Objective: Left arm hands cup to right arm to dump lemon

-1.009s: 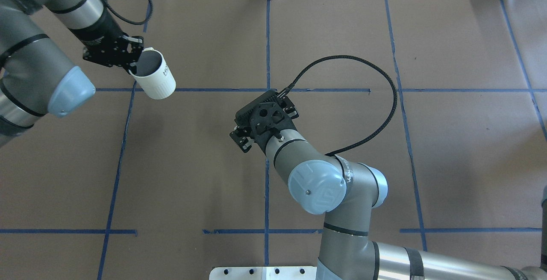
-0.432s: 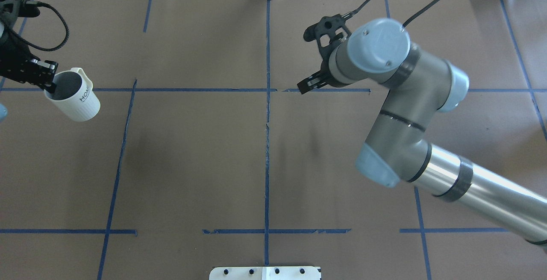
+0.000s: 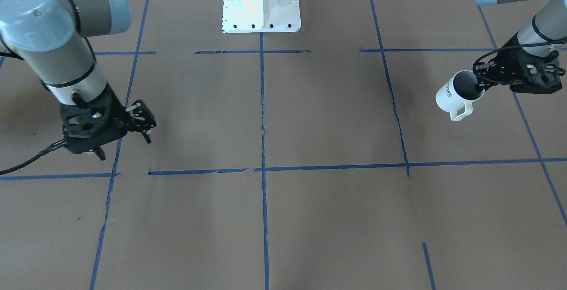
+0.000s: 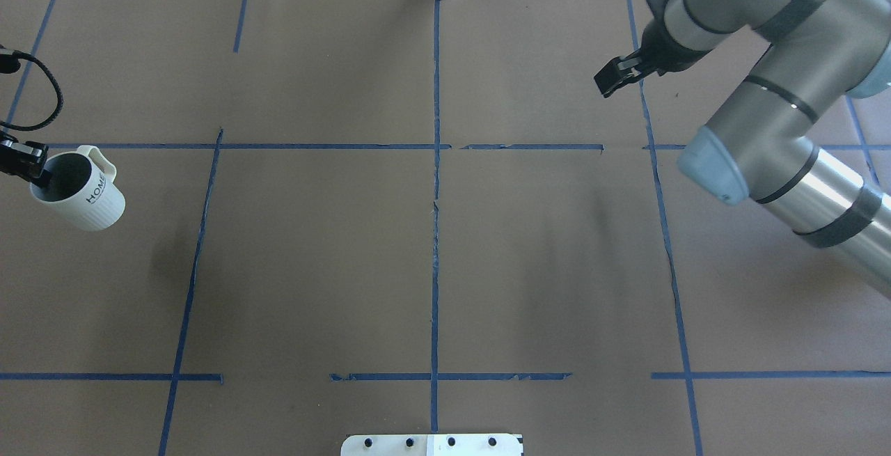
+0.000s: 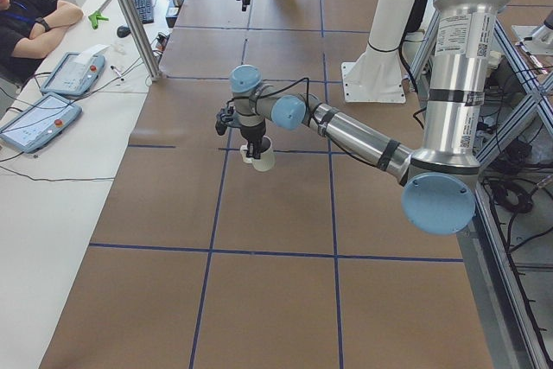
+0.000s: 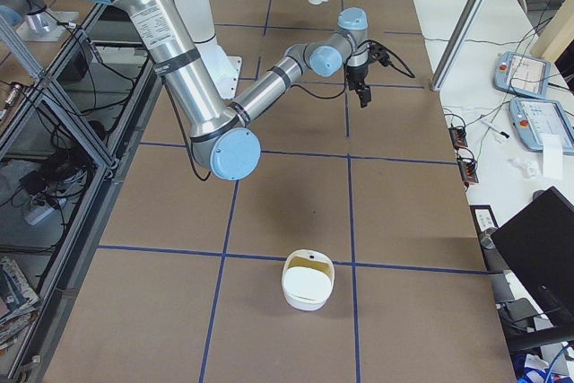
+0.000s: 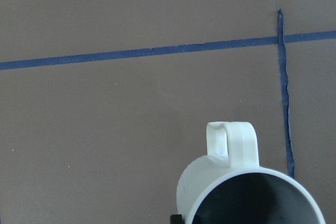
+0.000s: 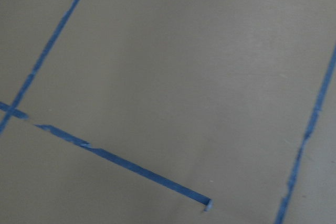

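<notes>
The cup [image 4: 82, 195], a white ribbed mug with dark "HOME" lettering, hangs tilted above the table at its far left. My left gripper [image 4: 31, 169] is shut on its rim, one finger inside. The cup also shows in the front view [image 3: 456, 93], the left side view [image 5: 260, 157] and the left wrist view [image 7: 247, 192], its inside dark. The lemon is hidden. My right gripper [image 3: 125, 146] is open and empty, low over the table far from the cup. In the overhead view it [image 4: 616, 74] is at the far right.
A white bowl [image 6: 308, 280] with a yellowish inside stands on the table at the robot's right end. Blue tape lines [image 4: 435, 163] cross the brown table cover. The white robot base [image 3: 261, 2] is at the table's near edge. An operator [image 5: 26, 19] sits beyond the far side.
My left arm has carried the cup left and nearer the robot. My right arm has swung from the table's middle to the far right. Both grippers keep their state.
</notes>
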Robot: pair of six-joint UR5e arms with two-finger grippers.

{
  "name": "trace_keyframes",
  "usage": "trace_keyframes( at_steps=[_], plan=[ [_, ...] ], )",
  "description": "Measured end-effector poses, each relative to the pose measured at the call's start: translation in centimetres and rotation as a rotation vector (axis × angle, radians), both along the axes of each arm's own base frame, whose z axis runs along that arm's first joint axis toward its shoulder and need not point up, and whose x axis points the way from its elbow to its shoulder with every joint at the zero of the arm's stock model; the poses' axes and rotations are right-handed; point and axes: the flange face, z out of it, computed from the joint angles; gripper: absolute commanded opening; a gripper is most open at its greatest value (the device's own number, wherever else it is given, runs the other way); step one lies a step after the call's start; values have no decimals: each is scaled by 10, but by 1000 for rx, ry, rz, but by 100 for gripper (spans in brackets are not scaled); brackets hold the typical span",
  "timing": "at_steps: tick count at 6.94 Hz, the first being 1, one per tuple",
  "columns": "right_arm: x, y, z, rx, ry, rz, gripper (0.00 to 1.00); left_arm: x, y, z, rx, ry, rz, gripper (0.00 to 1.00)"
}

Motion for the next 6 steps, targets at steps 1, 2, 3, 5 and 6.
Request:
trace_keyframes(
  at_steps=[1,2,3,5,6],
  plan=[
    [48,-10,35,-12,10,-32,100,-3,5,12,-4,-2,-2,0],
    [99,-12,70,-31,-1,-59,100,-3,5,23,-13,-6,-4,0],
    [144,-6,103,-65,-25,-61,100,-2,4,34,-19,-9,-8,0],
    [205,8,147,-100,-41,-48,100,1,-5,59,-13,5,-54,0],
    [221,13,158,-103,-39,-47,100,3,-9,70,-9,18,-81,2]
  ],
)
